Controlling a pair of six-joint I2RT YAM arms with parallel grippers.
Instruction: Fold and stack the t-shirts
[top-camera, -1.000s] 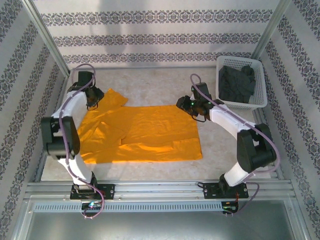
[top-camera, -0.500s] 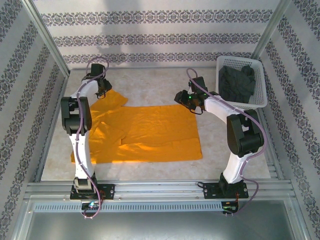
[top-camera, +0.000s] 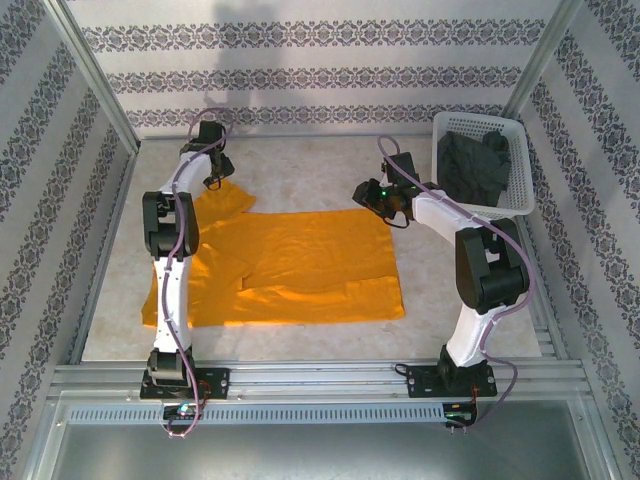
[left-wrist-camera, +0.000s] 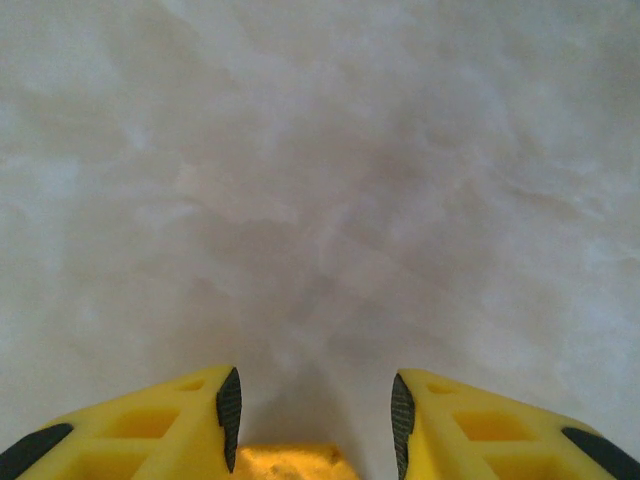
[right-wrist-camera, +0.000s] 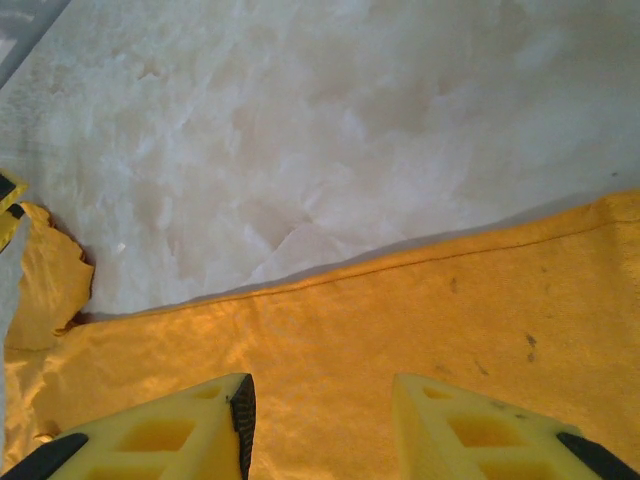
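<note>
Pale marbled table (top-camera: 300, 165), orange shirt (top-camera: 310, 260) spread flat; L gripper (left-wrist-camera: 315, 400) & R gripper (right-wrist-camera: 320, 400) jaws apart.

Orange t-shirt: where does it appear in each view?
Top external: orange t-shirt spread flat, centre of the table.
Left wrist: a small patch at the bottom edge, between the fingers.
Right wrist: it covers the lower half.
Shared landmark: the pale marbled table beyond its far hem.
</note>
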